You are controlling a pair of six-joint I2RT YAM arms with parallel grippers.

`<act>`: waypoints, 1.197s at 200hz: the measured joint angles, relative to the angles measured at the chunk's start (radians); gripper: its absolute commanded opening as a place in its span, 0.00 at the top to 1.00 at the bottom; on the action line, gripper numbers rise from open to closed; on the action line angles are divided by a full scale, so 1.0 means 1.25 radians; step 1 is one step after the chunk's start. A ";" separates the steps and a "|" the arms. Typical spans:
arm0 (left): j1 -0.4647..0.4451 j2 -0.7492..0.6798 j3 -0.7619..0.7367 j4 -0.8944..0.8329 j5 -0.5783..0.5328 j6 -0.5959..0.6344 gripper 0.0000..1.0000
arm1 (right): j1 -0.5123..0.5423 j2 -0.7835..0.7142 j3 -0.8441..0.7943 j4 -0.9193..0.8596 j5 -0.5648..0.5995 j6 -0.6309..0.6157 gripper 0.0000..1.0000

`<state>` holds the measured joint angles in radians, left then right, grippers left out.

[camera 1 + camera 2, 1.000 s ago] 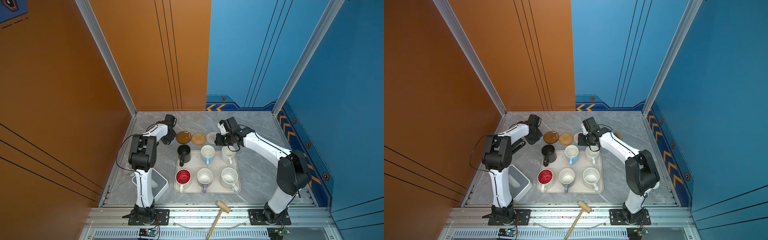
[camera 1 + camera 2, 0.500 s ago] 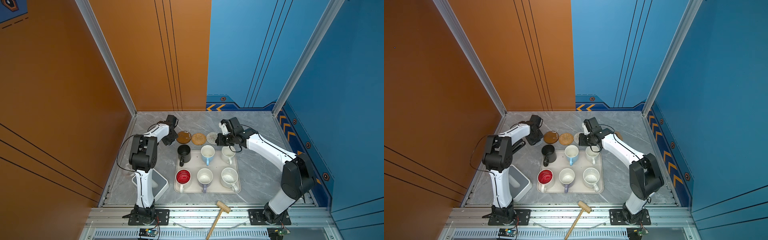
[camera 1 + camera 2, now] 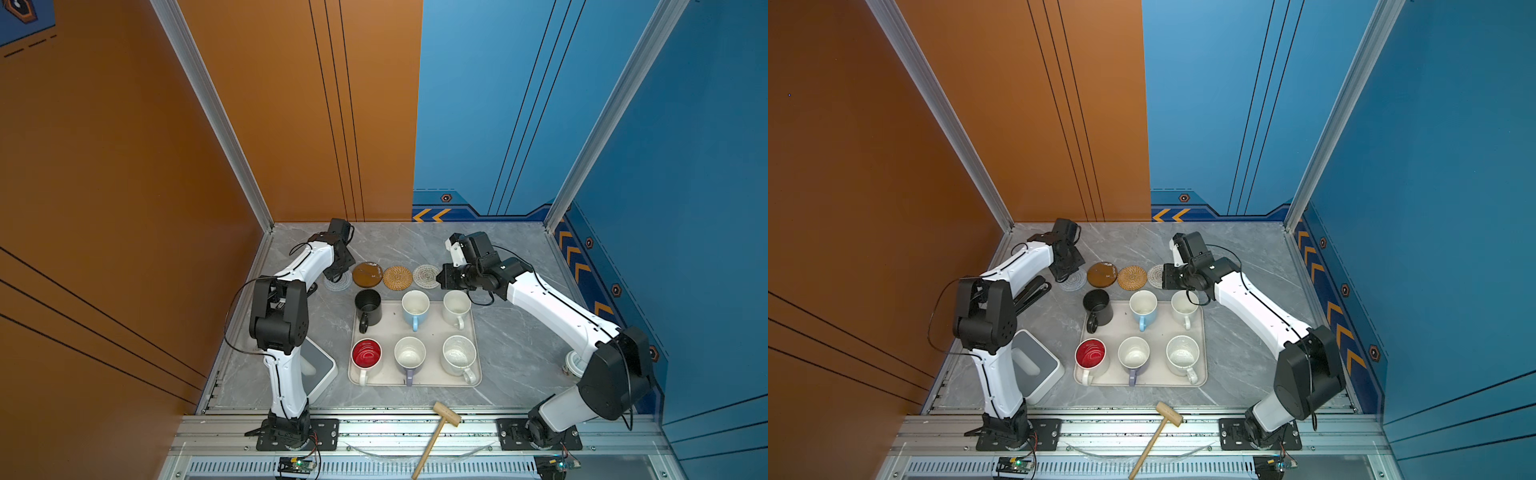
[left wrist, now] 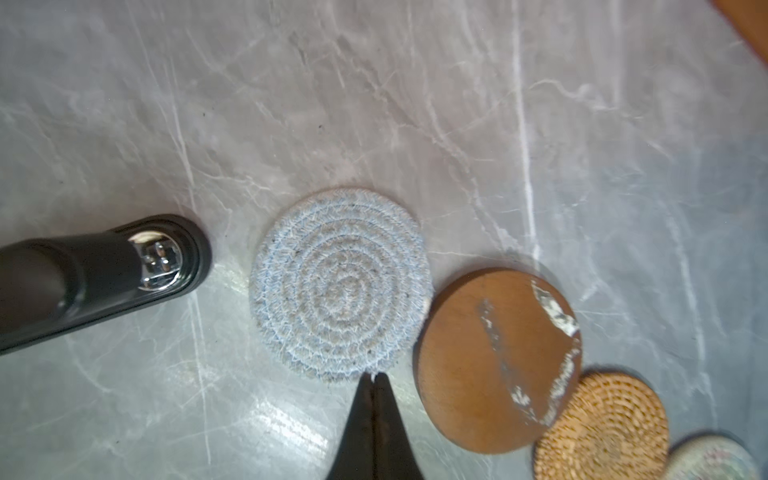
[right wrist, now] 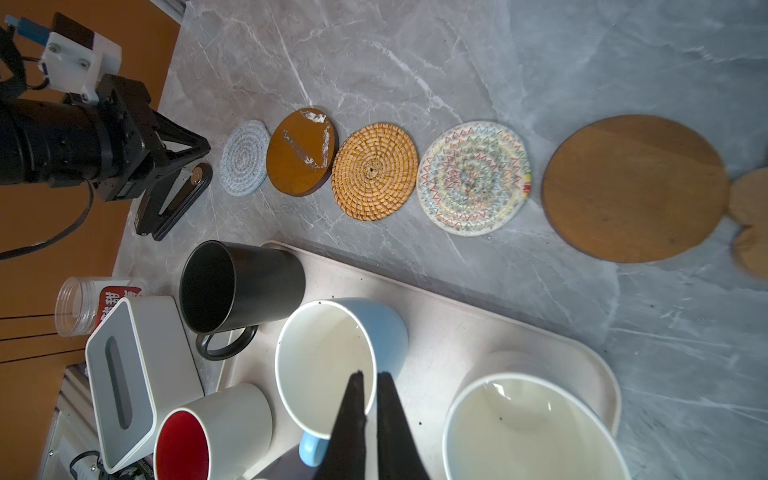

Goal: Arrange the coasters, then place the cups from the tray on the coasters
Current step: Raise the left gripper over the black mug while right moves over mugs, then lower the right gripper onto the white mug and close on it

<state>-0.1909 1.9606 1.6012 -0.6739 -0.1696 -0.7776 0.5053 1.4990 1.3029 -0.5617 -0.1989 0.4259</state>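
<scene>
Six coasters lie in a row behind the tray (image 3: 475, 332): a pale blue-grey spiral (image 4: 338, 286), glossy brown (image 5: 301, 151), rattan (image 5: 375, 170), a multicoloured spiral (image 5: 473, 178), matte brown (image 5: 633, 187) and a tan paw shape (image 5: 750, 224). My left gripper (image 4: 374, 376) is shut, its tips above the blue-grey spiral's edge. My right gripper (image 5: 370, 376) hovers by the multicoloured spiral (image 3: 426, 275) with a narrow gap between its fingers and nothing in it. The tray holds black (image 3: 368, 306), light blue (image 3: 415, 307), cream (image 3: 456, 307), red-inside (image 3: 366, 355), lavender (image 3: 409, 356) and speckled (image 3: 458, 355) cups.
A white-and-grey square device (image 3: 318, 365) stands left of the tray, with a clear jar (image 5: 83, 305) beside it. A black oblong tool (image 4: 158, 257) lies next to the blue-grey spiral. A wooden mallet (image 3: 440, 428) rests on the front rail. A small lidded jar (image 3: 575, 363) sits near the right arm's base.
My right arm's elbow has swung out to the right while its gripper stayed by the multicoloured spiral, and its fingers have parted slightly. The left gripper has risen.
</scene>
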 measured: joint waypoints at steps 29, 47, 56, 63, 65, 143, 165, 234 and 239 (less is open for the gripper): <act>-0.034 -0.074 0.001 0.000 -0.006 0.030 0.83 | 0.001 -0.096 0.000 -0.096 0.058 -0.024 0.71; -0.065 -0.115 0.006 0.001 -0.007 0.048 0.77 | 0.006 -0.141 -0.004 -0.155 0.086 -0.034 0.61; -0.081 -0.130 0.008 0.000 -0.008 0.061 0.75 | 0.012 -0.161 -0.012 -0.184 0.100 -0.032 0.55; -0.094 -0.141 0.009 0.001 -0.008 0.069 0.73 | 0.017 -0.175 -0.021 -0.201 0.107 -0.030 0.51; -0.097 -0.144 0.009 0.001 -0.008 0.068 0.73 | 0.019 -0.178 -0.024 -0.207 0.110 -0.033 0.50; -0.200 -0.295 -0.087 0.091 0.081 0.172 0.44 | 0.062 -0.287 -0.169 -0.312 0.143 0.030 0.40; -0.226 -0.349 -0.149 0.153 0.125 0.192 0.40 | 0.064 -0.285 -0.202 -0.312 0.143 0.041 0.41; -0.283 -0.470 -0.334 0.319 0.230 0.207 0.36 | 0.062 -0.220 -0.222 -0.254 0.140 0.061 0.46; -0.286 -0.477 -0.343 0.326 0.232 0.207 0.36 | 0.062 -0.210 -0.222 -0.245 0.139 0.062 0.47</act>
<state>-0.5480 1.3640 1.1725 -0.2665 0.1207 -0.5194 0.5823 1.2362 1.0252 -0.8684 -0.0246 0.5037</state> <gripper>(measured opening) 0.638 0.549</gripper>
